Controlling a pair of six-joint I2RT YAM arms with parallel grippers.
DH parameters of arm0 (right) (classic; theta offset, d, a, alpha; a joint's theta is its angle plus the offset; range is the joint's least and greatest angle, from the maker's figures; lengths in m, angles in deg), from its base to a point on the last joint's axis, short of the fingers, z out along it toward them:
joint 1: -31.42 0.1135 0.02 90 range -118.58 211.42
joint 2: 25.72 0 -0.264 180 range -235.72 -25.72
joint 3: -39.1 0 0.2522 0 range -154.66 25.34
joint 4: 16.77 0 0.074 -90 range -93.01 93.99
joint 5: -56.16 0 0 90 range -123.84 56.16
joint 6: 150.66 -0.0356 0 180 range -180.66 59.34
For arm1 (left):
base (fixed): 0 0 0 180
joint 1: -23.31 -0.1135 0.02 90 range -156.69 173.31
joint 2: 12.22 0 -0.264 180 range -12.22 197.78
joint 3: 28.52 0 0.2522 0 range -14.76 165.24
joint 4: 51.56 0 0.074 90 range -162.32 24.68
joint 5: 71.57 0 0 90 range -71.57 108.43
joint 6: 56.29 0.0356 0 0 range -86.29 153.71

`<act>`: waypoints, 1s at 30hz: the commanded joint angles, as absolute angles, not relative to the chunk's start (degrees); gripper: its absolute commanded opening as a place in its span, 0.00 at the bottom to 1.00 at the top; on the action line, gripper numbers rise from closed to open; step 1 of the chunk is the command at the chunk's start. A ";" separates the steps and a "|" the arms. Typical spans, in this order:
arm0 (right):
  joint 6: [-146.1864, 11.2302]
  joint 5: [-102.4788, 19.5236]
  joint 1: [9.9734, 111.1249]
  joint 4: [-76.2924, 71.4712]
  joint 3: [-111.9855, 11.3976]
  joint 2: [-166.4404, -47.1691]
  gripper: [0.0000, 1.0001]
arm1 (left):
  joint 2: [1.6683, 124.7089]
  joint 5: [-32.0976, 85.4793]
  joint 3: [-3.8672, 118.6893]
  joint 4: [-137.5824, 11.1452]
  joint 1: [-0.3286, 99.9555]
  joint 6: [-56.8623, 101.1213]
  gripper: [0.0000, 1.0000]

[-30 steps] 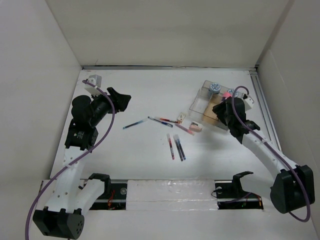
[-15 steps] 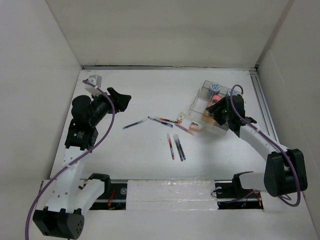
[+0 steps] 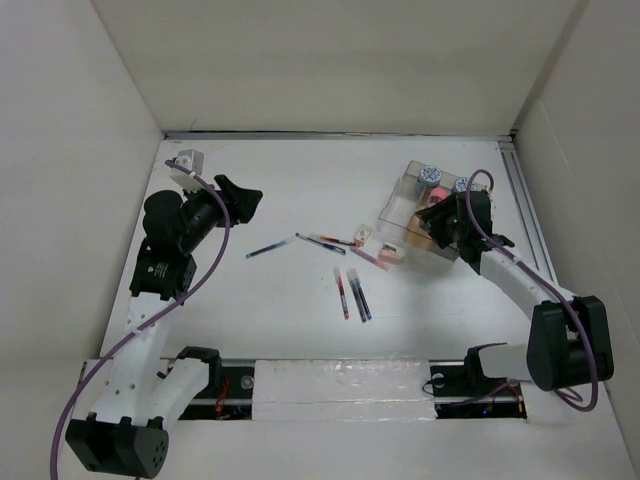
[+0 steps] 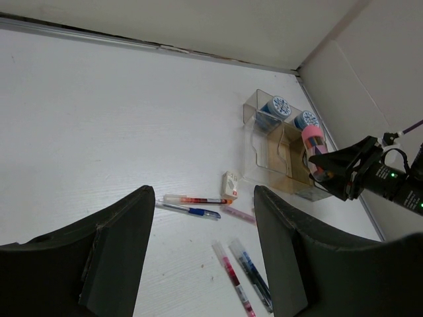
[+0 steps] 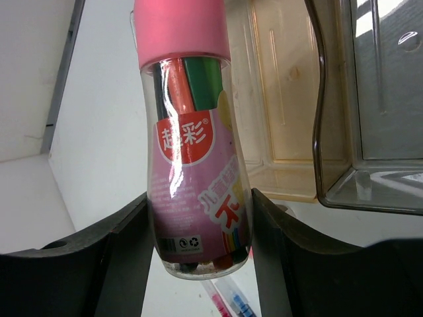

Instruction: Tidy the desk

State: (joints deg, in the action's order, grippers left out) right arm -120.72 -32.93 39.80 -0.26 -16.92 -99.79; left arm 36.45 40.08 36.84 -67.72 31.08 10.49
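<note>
The white desk holds several loose pens at its middle. My right gripper is shut on a clear marker tub with a pink cap and holds it tilted over the near edge of the clear compartmented tray. In the right wrist view the tub sits between both fingers, with the tray's amber compartment beyond it. My left gripper is open and empty, raised over the desk's left side. In the left wrist view it looks across at the pens.
Two blue-topped spools stand in the tray's far compartments. A small white box and an eraser lie beside the tray. A blue pen lies apart to the left. A metal rail runs along the right edge; white walls surround the desk.
My right arm has swung round at its base, and the gripper with the tub has shifted slightly left and farther over the tray. The left arm has not moved.
</note>
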 commanded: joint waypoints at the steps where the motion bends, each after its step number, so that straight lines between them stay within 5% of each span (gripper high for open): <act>1: -122.27 -31.99 38.98 -4.33 -17.29 -100.34 0.48 | 36.21 40.75 37.01 -65.15 30.87 10.42 0.58; 5: -122.80 -32.52 38.37 -5.02 -16.76 -100.26 0.62 | 36.56 40.67 37.10 -65.15 30.87 10.51 0.57; 6: -122.45 -32.69 38.37 -4.51 -17.28 -99.91 0.73 | 36.30 40.67 37.01 -65.15 30.87 10.42 0.57; 14: -120.78 -33.40 38.37 -3.27 -17.90 -99.29 0.84 | 36.21 40.49 37.18 -65.15 30.87 10.59 0.57; 19: -118.59 -35.42 40.37 -3.62 -16.85 -96.83 0.65 | 36.04 40.40 37.10 -65.15 30.87 10.59 0.58; 21: -116.48 -34.81 42.23 -3.54 -15.45 -94.38 0.34 | 36.12 40.05 37.19 -65.15 30.87 10.68 0.57; 24: -113.06 -32.19 47.32 -0.83 -14.48 -92.96 0.12 | 36.03 40.40 37.18 -65.15 30.87 10.59 0.57; 28: -110.15 -26.81 54.44 4.55 -14.74 -93.83 0.11 | 36.21 40.58 37.19 -65.15 30.87 10.51 0.57; 29: -109.80 -25.50 56.54 4.73 -14.39 -94.36 0.15 | 36.04 40.75 37.10 -65.15 30.87 10.42 0.57; 30: -109.71 -25.40 57.25 4.82 -13.95 -95.06 0.30 | 36.03 40.75 37.10 -65.06 30.87 10.42 0.57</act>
